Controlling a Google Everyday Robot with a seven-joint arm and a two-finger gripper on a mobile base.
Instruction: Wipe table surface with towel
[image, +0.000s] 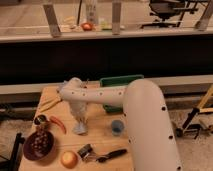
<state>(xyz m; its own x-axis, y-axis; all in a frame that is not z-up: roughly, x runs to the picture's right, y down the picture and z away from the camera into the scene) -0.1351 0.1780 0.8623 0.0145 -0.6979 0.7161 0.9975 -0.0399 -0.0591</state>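
Pinching the top of a pale towel (79, 123) in the claw (76, 108), pointed down over the left half of the desk (98, 140); towel's lower end resting on the wood, between a red chili (58, 123) and a small blue cup (117, 127); green bin (120, 80) behind.

Pincer (77, 109) at pale grey towel (80, 127); white arm (146, 116), green bin (120, 80), red chilli (58, 123)

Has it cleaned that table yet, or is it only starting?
Looks early. The towel hangs below the gripper over the middle of the table, its lower end on the wood. No wiped streak shows. Left: sweeping between the chili and blue cup.
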